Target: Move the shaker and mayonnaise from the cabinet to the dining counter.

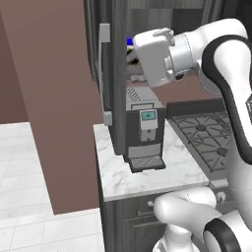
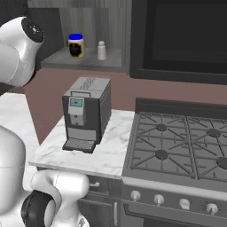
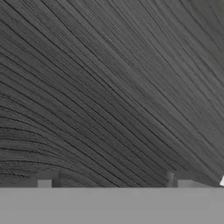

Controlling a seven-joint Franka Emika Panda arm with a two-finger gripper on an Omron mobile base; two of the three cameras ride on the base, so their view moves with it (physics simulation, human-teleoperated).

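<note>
The cabinet stands open, and its dark door is seen edge-on with a silver bar handle. On its shelf the blue-lidded mayonnaise stands left of the small pale shaker. The jar's blue lid peeks out beside my white hand, which is raised at shelf height in front of the opening. My gripper is open, its two tips wide apart with nothing between them, close against a dark wood-grain surface. The dining counter is out of view.
A coffee machine sits on the small marble worktop right under the cabinet. A gas stove adjoins it on the right, below a dark appliance front. A brown wall panel stands left of the open door.
</note>
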